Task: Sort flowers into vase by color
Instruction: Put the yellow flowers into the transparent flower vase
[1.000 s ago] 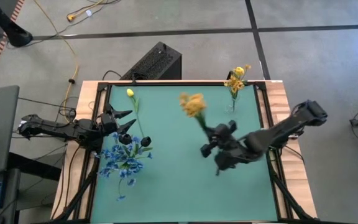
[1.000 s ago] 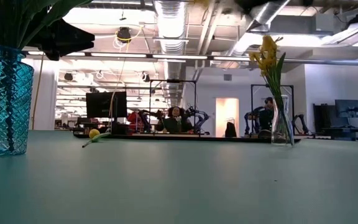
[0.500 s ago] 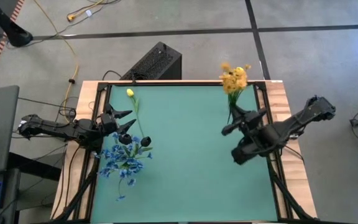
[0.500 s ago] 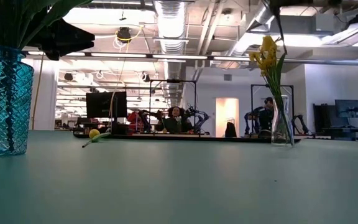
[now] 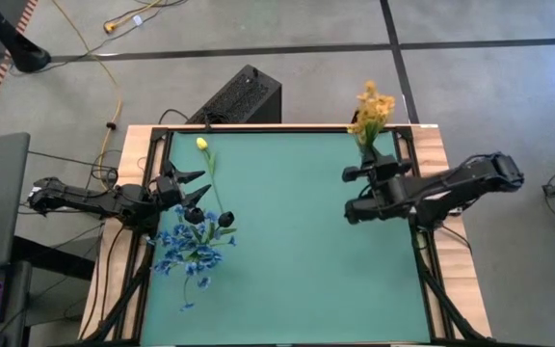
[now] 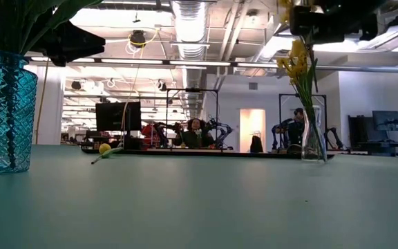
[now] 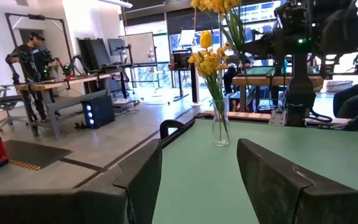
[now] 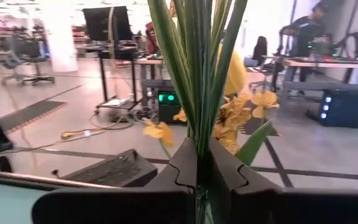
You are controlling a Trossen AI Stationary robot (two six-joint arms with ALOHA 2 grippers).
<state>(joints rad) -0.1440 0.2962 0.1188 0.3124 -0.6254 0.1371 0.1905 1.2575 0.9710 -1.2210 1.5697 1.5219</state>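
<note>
the right gripper (image 5: 359, 196) has swung from mid-desk to the far right corner of the desk (image 5: 287, 241) within the last second, carrying a yellow flower (image 5: 372, 104) whose stems are pinched between its closed fingers (image 8: 185, 168). the bloom now sits right over the clear vase (image 6: 314, 142), which already holds yellow flowers, so the drop-in looks close; lowering the stem into the neck is what remains. the left gripper (image 5: 189, 188) has not moved, its fingers wide and empty, with the blue flowers (image 5: 193, 249) in the blue vase (image 6: 4, 114) just beside them and a yellow bud (image 5: 201, 144) lying just beyond. no writing or brand is readable.
</note>
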